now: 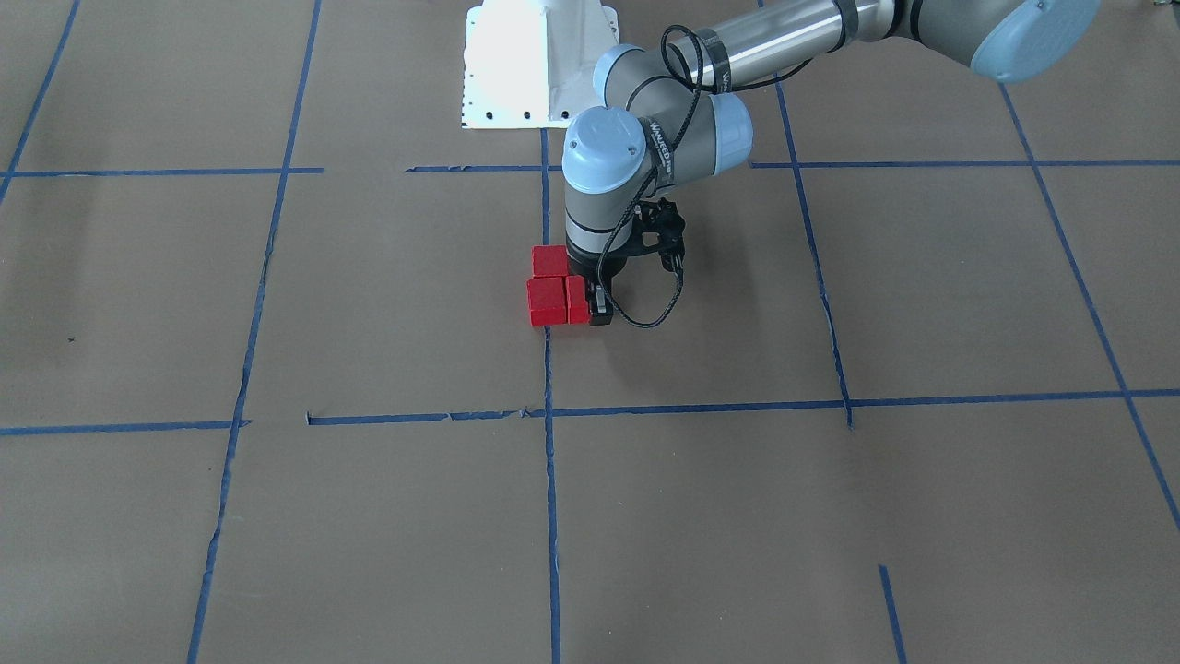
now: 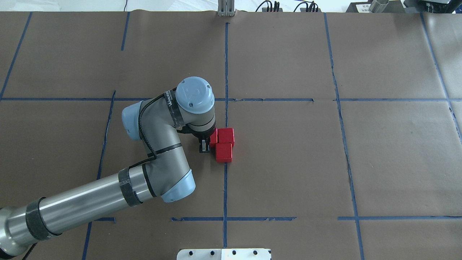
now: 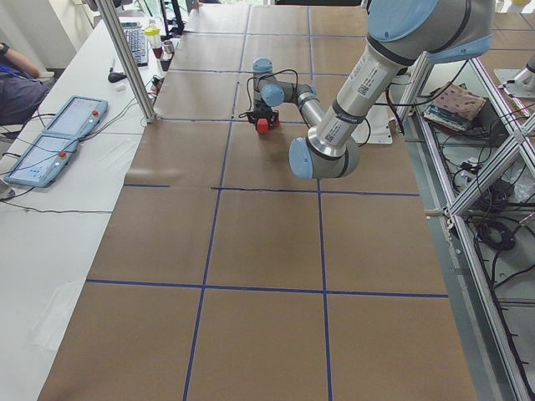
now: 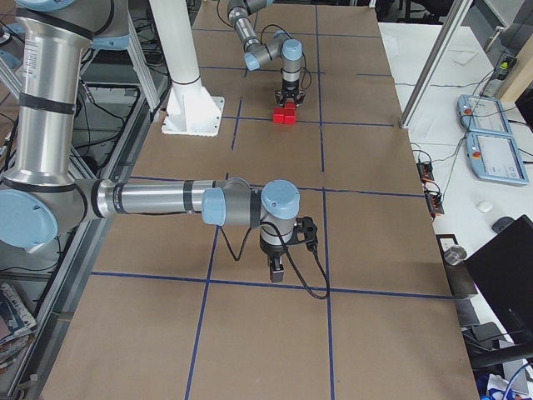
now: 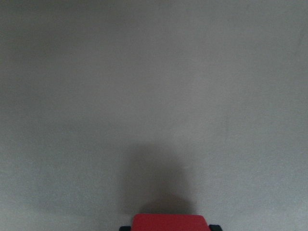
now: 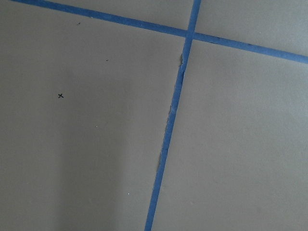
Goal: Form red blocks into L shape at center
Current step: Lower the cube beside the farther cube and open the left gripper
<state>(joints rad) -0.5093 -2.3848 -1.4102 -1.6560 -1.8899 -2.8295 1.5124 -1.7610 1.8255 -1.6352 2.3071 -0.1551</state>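
Three red blocks lie close together by the centre grid crossing. In the overhead view one (image 2: 226, 136) is farther from the robot, one (image 2: 223, 152) is nearer, and the third (image 2: 214, 137) sits left of the far one, half hidden under my left wrist. My left gripper (image 2: 208, 141) points straight down at floor level and is shut on this third block (image 1: 578, 300). In the left wrist view the block (image 5: 168, 222) sits between the two fingertips. My right gripper (image 4: 276, 268) hangs high over bare paper far from the blocks; I cannot tell whether it is open or shut.
Brown paper with blue tape grid lines (image 2: 225, 187) covers the table. The white robot base plate (image 1: 539, 65) is behind the blocks. The right wrist view shows only paper and a tape crossing (image 6: 188, 34). Teach pendants (image 4: 491, 150) lie off the mat.
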